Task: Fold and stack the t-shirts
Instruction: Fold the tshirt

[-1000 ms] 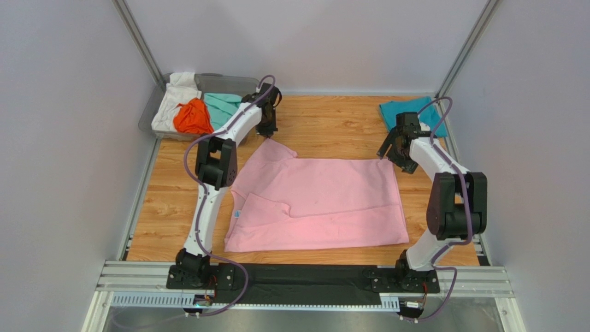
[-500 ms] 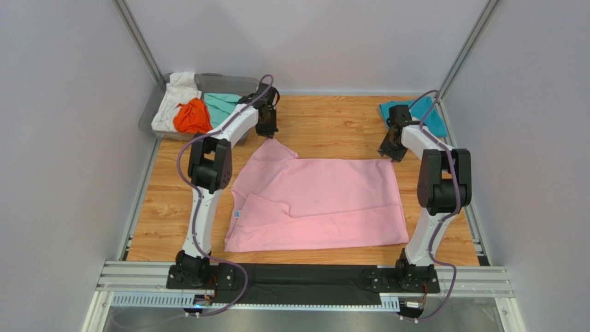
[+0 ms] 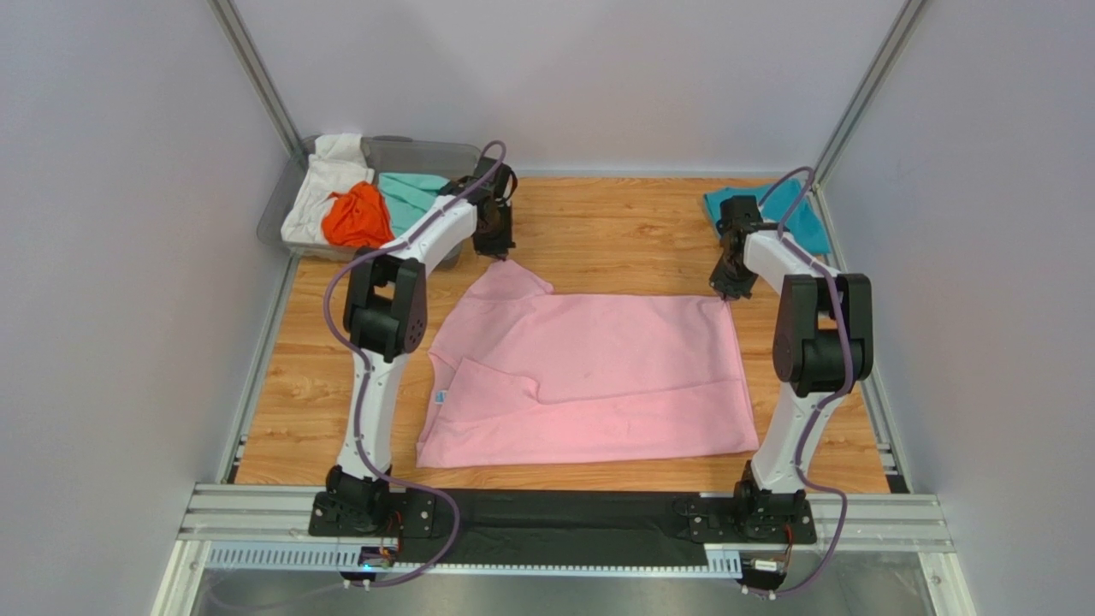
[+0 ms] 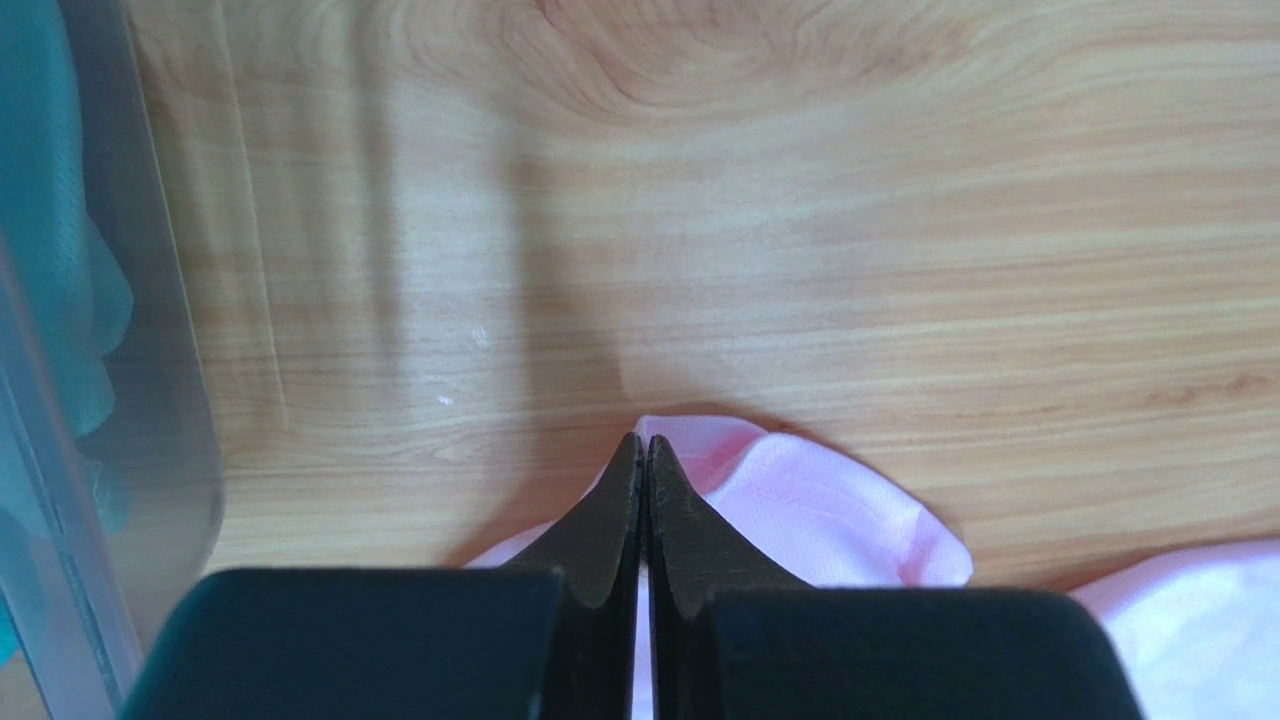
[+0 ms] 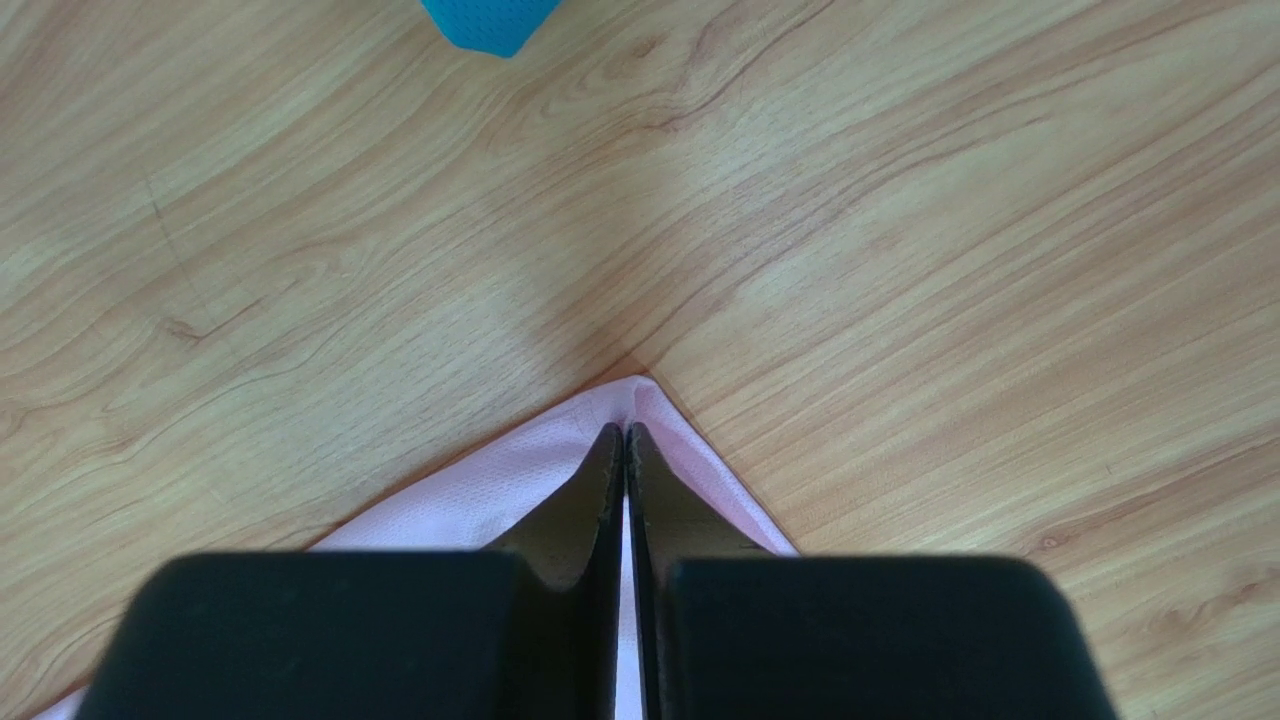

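A light pink t-shirt (image 3: 604,372) lies spread on the wooden table, one sleeve folded in at its left side. My left gripper (image 3: 495,244) is shut on the shirt's far left corner; the left wrist view shows pink cloth (image 4: 812,510) bunched round the closed fingertips (image 4: 645,450). My right gripper (image 3: 729,288) is shut on the far right corner, where the pink cloth (image 5: 496,488) comes to a point at the closed tips (image 5: 625,438). A teal-blue t-shirt (image 3: 769,212) lies folded at the far right.
A clear bin (image 3: 285,205) at the far left holds white (image 3: 324,180), orange (image 3: 357,216) and mint-green (image 3: 414,195) shirts. Its wall (image 4: 143,375) stands just left of my left gripper. Grey walls and metal frame posts close in the table.
My right arm swung in to the pink shirt's far right corner and its jaws closed on it. The left gripper kept its grip and barely moved.
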`<state>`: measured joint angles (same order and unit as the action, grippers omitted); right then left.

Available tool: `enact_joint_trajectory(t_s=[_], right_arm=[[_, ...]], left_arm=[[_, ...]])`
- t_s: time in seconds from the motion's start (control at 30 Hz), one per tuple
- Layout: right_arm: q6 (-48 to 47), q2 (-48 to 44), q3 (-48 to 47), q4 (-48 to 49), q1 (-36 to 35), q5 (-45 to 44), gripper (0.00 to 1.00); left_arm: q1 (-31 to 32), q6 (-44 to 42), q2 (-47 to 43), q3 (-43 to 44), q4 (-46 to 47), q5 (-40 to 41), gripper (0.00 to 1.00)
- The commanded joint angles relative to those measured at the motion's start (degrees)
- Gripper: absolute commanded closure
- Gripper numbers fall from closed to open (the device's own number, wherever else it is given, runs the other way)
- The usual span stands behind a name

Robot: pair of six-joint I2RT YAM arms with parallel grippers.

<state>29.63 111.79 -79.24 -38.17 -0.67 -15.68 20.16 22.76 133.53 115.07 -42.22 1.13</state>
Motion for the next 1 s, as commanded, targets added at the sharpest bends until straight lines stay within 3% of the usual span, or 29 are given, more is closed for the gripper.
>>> enact_joint_trajectory(t_s=[0.0,0.23,0.43,0.67,0.97], right_arm=[[-1.6,-0.7,-2.8,0.7,0.1,-0.8,1.0],[-3.3,-5.9,0.5,1.8,0.1,1.4,1.0],[-4.8,-10.0,3.8,1.8,0.2,2.2,1.0],[-7.7,-14.7,6.2,1.1,0.1,3.7,1.0],[-8.9,-17.8,8.1,-0.5,0.2,3.9,1.0]], left_arm=[[-0.1,-0.8,-7.4,-3.9,2.7,-2.3,1.0],[1.0,0.7,-20.4,-21.8,14.2,-5.8,1.0],[3.6,1.9,-32.3,-34.9,17.4,-3.5,1.0],[5.5,4.9,-48.4,-50.2,18.1,-1.2,1.0],[10.3,8.3,-64.1,-62.8,16.8,1.9,1.0]])
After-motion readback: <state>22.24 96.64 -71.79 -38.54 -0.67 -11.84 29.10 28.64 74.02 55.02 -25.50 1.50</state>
